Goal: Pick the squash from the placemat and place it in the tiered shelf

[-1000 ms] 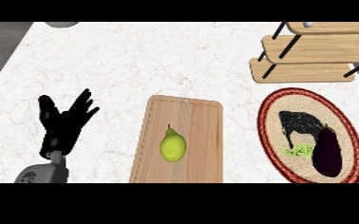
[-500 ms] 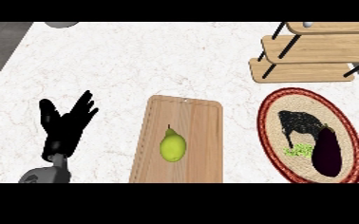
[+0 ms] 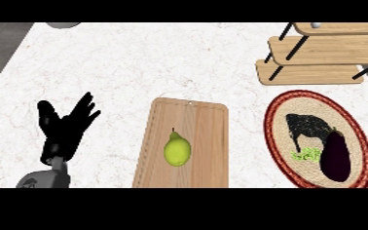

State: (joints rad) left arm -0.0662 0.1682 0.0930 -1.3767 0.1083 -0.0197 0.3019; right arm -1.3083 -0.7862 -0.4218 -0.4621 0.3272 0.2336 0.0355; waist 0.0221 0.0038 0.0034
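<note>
One hand shows, the left hand [image 3: 64, 131], nearest at 8 o'clock on its grey forearm. It is released, fingers spread and pointing up, grasping nothing, over the bare counter [image 3: 144, 63]. The right hand is out of sight.

At 6 o'clock a wooden board [image 3: 205, 126] lies lengthwise, running off the near edge. A yellow-green pear [image 3: 177, 149] rests on its left half, stalk pointing away.

At 4 o'clock, just right of the board and apart from it, lies the round woven mat [image 3: 277, 122] with a red rim. One thing sits on it. A black speckled shape, wide at its far end and narrowing toward the near side, is an animal pictured on the mat. Green grass is pictured at its feet. The glossy dark purple squash [image 3: 335, 156] lies just to the right, along the mat's right side.

At 2 o'clock, farthest and just beyond the mat, stands the shelf [image 3: 316, 73], wooden tiers on black rods.
</note>
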